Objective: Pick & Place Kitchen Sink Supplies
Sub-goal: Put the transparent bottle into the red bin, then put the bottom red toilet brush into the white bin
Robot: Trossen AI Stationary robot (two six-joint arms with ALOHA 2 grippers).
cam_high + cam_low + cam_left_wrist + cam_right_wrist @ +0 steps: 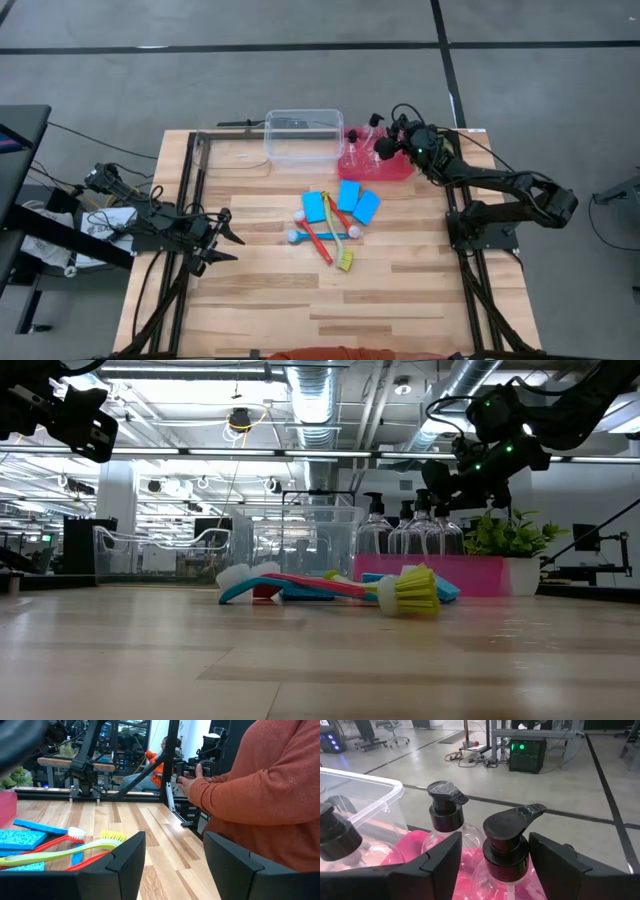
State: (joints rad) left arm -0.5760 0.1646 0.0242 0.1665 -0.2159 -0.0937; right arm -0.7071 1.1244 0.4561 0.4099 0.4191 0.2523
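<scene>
Four clear pump bottles (447, 810) stand in a red tray (375, 165) at the table's far right. My right gripper (385, 148) hangs over the tray, open. Its fingers stand on either side of the nearest bottle's black pump top (507, 840) with gaps showing. Three blue sponges (345, 200) and the red (318, 240), blue (308, 236) and yellow-green (343, 250) brushes lie in a heap at the table's middle. My left gripper (232, 235) is open and empty at the left, level, pointing toward the heap (60, 852).
A clear plastic tub (303, 135) stands to the left of the red tray at the far edge. A small green plant (510, 535) stands by the tray. A person in an orange sleeve (270, 785) stands at the table's near edge.
</scene>
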